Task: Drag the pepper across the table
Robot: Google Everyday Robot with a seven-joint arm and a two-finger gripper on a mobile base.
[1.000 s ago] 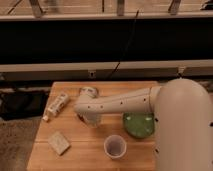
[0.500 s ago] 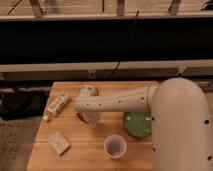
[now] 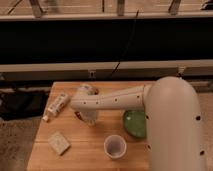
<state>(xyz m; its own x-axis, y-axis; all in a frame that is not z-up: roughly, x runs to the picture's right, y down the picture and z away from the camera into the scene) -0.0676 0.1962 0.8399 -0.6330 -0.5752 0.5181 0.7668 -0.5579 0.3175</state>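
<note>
The light wooden table (image 3: pixel 45 159) fills the lower half of the view. My white arm reaches from the right across it, and my gripper (image 3: pixel 88 116) points down onto the tabletop left of the middle. A small dark red-brown bit, which looks like the pepper (image 3: pixel 77 115), shows at the gripper's left edge, right against it. The rest of the pepper is hidden by the gripper.
A white tube (image 3: pixel 56 106) lies at the table's left edge. A beige block (image 3: pixel 59 143) lies at the front left. A white cup (image 3: pixel 115 146) stands at the front middle. A green bowl (image 3: pixel 133 124) sits right of the gripper, partly under my arm.
My arm's large upper part has barely shifted and fills about as much of the right side as before. The gripper stays at nearly the same spot on the table, and the other objects have not moved.
</note>
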